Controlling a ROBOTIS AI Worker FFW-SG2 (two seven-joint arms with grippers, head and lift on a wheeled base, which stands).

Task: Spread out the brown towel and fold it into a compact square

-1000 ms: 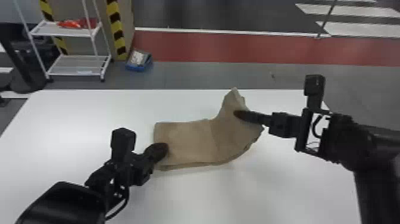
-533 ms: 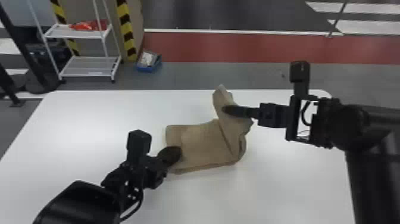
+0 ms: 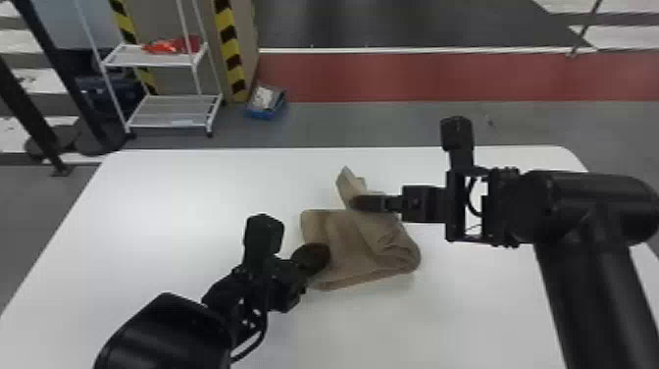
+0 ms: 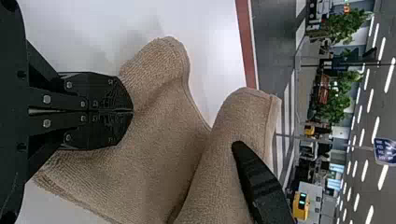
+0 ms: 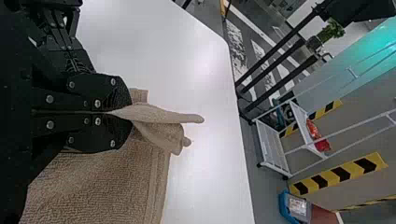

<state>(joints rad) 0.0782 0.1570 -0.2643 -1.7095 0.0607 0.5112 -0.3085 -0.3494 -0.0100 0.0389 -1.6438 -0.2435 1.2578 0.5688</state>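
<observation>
The brown towel (image 3: pixel 348 245) lies on the white table, its right part folded over toward the left, with a corner sticking up at the back. My left gripper (image 3: pixel 318 257) is at the towel's left edge. In the left wrist view the left gripper (image 4: pixel 132 111) is closed with its tips against the towel (image 4: pixel 154 154); whether cloth is between them I cannot tell. My right gripper (image 3: pixel 360 202) holds the raised flap above the towel's back part. In the right wrist view the right gripper (image 5: pixel 122 113) is shut on a pinch of the towel (image 5: pixel 107 186).
The white table (image 3: pixel 162 206) extends around the towel on all sides. Beyond its back edge stand a white wheeled shelf (image 3: pixel 171 105) and a blue box (image 3: pixel 266 102) on the floor.
My right gripper has carried the towel's right end left and lower, so the flap now lies over the rest. The head view has shifted a little; the left gripper stays at the left edge.
</observation>
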